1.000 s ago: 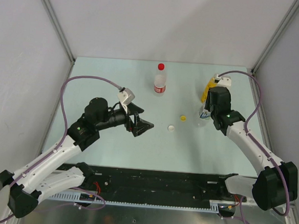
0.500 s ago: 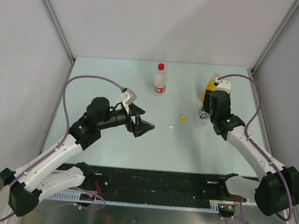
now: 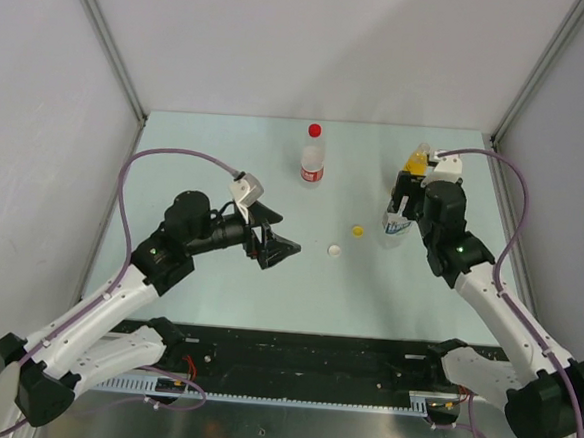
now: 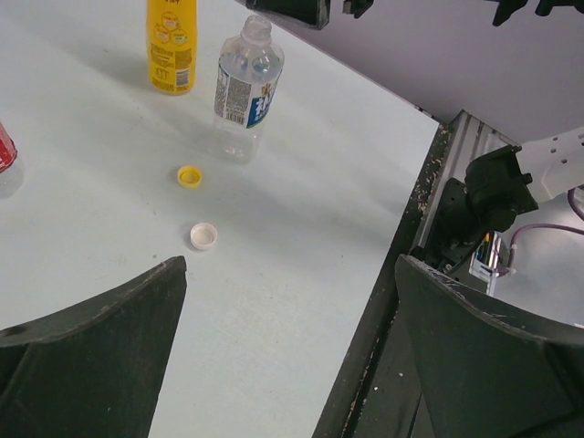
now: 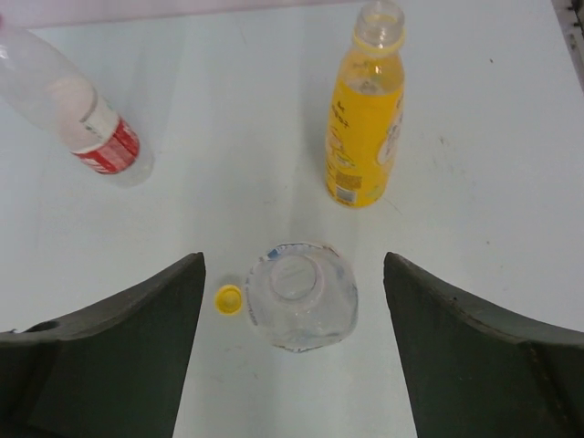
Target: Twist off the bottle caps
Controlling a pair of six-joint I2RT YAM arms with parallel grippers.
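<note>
L gripper jaws wide apart, empty, near white cap. White cap & yellow cap loose on table, close together. R gripper jaws apart above blue bottle, gripping nothing; neck bare. Yellow bottle behind, also uncapped. Farthest: red bottle, red cap on. Est. 2 of 3 done; red to do.

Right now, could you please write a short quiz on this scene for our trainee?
1. True or false: the red cap is on the red-label bottle.
2. Fill in: of the yellow cap and the white cap, the one nearer the blue-label bottle is ___.
3. How many bottles stand open?
Key: 1 true; 2 yellow; 3 two, the blue-label bottle and the yellow-orange bottle.
</note>
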